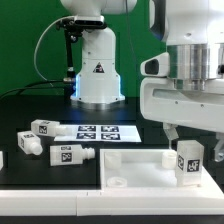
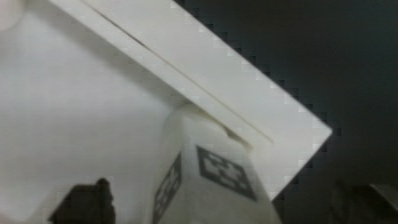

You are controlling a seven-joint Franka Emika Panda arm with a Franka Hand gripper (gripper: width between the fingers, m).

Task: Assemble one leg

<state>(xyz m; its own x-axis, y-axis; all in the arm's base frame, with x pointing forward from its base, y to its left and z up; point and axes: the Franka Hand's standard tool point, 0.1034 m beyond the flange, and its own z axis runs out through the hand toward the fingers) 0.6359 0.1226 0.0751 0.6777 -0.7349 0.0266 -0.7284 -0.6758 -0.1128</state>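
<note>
Leg: short white square-sided post, black-and-white marker tag on its side, standing upright on the white square panel near its corner at the exterior view's right. Wrist view shows the same leg against the panel's raised rim. Gripper sits directly above the leg; whether its fingers pinch it, I cannot tell. Three more legs lie loose on the black table beside the marker board. No readable writing.

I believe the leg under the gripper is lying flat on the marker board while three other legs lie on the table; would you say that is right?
Not quite. The leg under the gripper stands upright on the large white panel, not flat on the marker board. The exterior view shows this. The three other legs do lie on the table.
</note>
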